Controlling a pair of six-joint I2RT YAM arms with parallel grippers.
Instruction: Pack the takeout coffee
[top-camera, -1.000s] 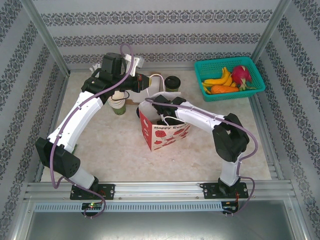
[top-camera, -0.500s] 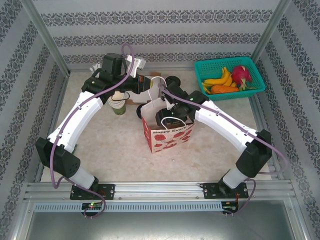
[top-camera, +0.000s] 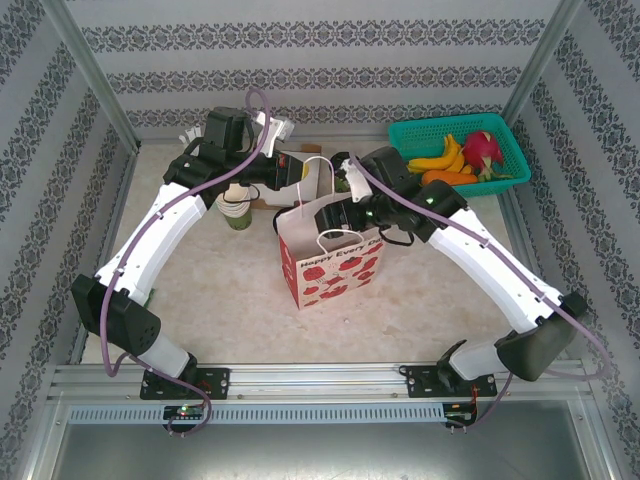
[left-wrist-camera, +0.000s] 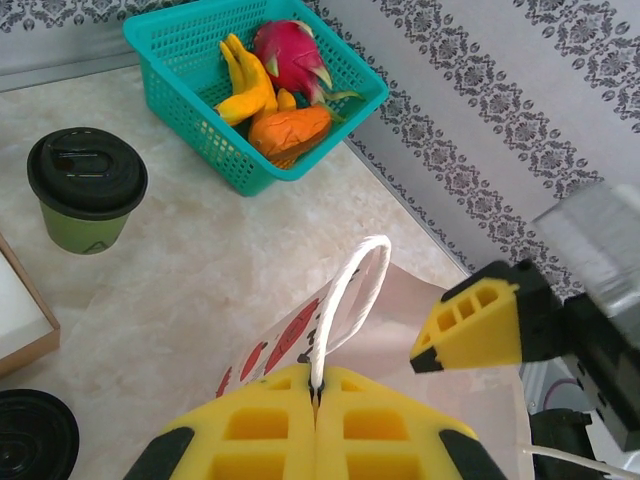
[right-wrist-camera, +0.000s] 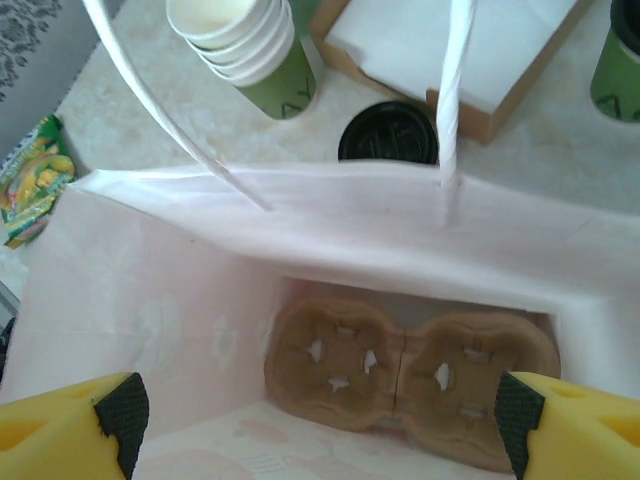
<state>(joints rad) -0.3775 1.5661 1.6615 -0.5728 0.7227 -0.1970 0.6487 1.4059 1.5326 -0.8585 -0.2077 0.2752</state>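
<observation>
- The takeout coffee (left-wrist-camera: 86, 192) is a short paper cup with an olive-green body and a round black lid that has a raised sip ridge.
- It stands upright on the tabletop (left-wrist-camera: 200, 280), beyond the paper bag (top-camera: 335, 265) and well apart from the teal basket (left-wrist-camera: 255, 95) of fruit. Nothing touches it.
- The left wrist view shows the whole cup. In the overhead view the right arm covers most of it.
- The left tool (left-wrist-camera: 315, 400) is closed on the bag's white handle (left-wrist-camera: 350, 295), which is pinched between the yellow fingers. The overhead view does not show this detail.
- The right tool (right-wrist-camera: 320, 420) hangs over the bag's mouth with its jaws spread wide and nothing between them.
- The right wrist view looks down into the bag, where a brown cardboard cup carrier (right-wrist-camera: 410, 370) lies flat on the bottom.
- Past the bag's rim that view also shows a stack of cream cups (right-wrist-camera: 245, 50), a loose black lid (right-wrist-camera: 388, 135) and a flat box (right-wrist-camera: 470, 50).
</observation>
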